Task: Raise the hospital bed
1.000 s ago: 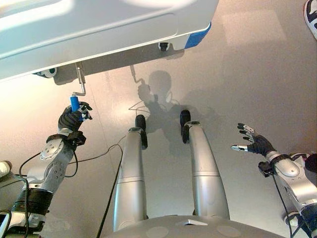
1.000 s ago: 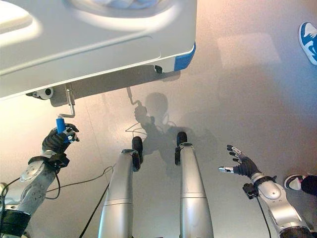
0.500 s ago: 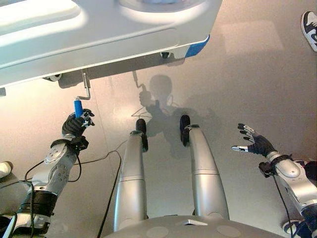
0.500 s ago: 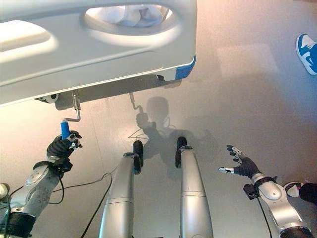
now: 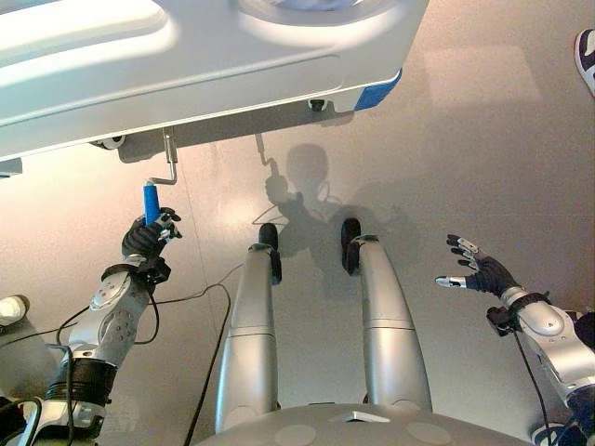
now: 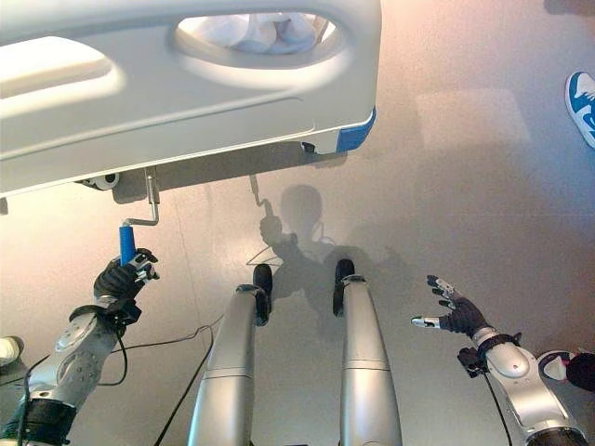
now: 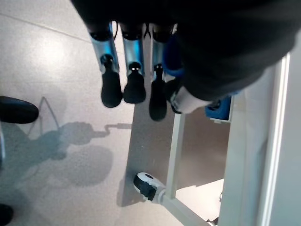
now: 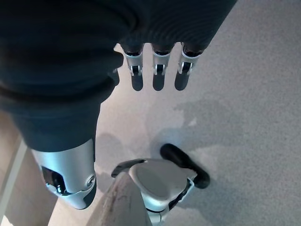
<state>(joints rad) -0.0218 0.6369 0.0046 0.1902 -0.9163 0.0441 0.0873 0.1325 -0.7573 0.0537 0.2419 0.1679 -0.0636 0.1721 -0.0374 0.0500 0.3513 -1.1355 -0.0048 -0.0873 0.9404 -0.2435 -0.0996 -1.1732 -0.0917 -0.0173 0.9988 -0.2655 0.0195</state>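
Note:
The pale hospital bed footboard (image 5: 232, 65) spans the top of the eye views. Under its edge a metal crank (image 5: 171, 160) hangs down and ends in a blue handle (image 5: 150, 200). My left hand (image 5: 144, 240) is shut round the lower end of that handle. In the left wrist view the fingers (image 7: 134, 84) show beside the blue handle (image 7: 171, 56), with the bed frame (image 7: 176, 155) past them. My right hand (image 5: 483, 274) hovers open above the floor at the right, fingers (image 8: 157, 75) straight, holding nothing.
A caster wheel (image 5: 110, 142) sits under the bed near the crank, also seen as the caster (image 7: 146, 184). A blue bumper (image 5: 379, 93) marks the footboard's right corner. A person's shoe (image 6: 581, 98) is at the far right, another shoe (image 6: 553, 339) by my right arm.
The whole picture has shifted slightly, so the camera moved. My left hand has kept hold of the blue handle throughout. The right hand stays open in the same spot.

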